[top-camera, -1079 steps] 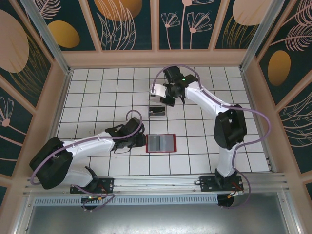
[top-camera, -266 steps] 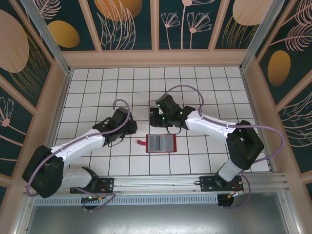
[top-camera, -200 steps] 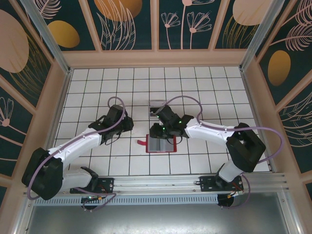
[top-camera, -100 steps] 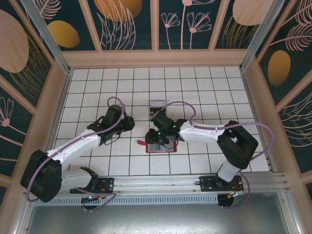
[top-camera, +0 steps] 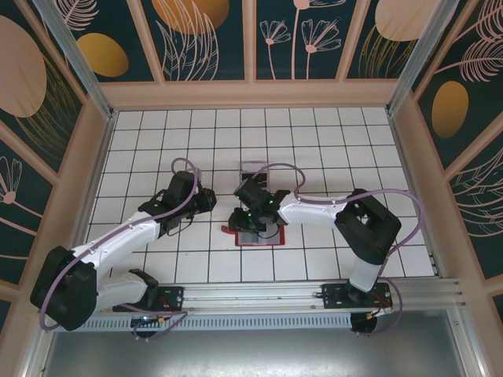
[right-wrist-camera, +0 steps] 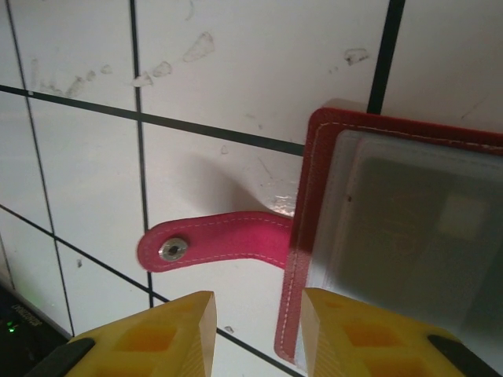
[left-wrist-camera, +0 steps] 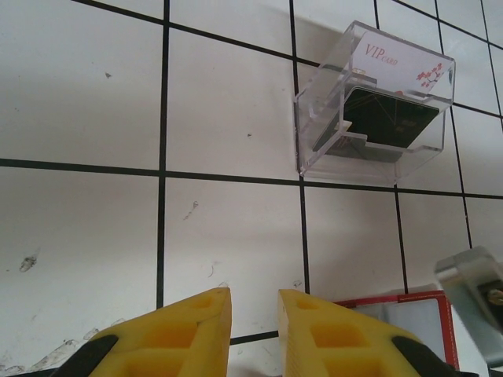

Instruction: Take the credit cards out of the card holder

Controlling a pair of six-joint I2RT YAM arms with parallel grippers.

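Observation:
The card holder [top-camera: 266, 235] lies open on the white tiles, red with a grey lining [right-wrist-camera: 409, 228], its closing tab [right-wrist-camera: 220, 239] sticking out to the left. A greyish credit card [right-wrist-camera: 428, 236] shows under the lining's clear pocket. My right gripper [top-camera: 244, 220] hovers over the holder's left edge. Its yellow fingers stand open in the right wrist view [right-wrist-camera: 258, 310], the red edge just inside the right fingertip [right-wrist-camera: 346, 318]. My left gripper [top-camera: 206, 200] is open and holds nothing [left-wrist-camera: 254, 302].
A small clear plastic box [left-wrist-camera: 373, 118] with a dark card [left-wrist-camera: 389, 118] inside stands on the tiles behind the holder, also seen from above [top-camera: 253, 171]. Wooden walls ring the tiled floor. Open tiles lie to the right and at the back.
My right gripper has come down from beside the clear box to the left edge of the card holder. The left gripper has risen and moved aside.

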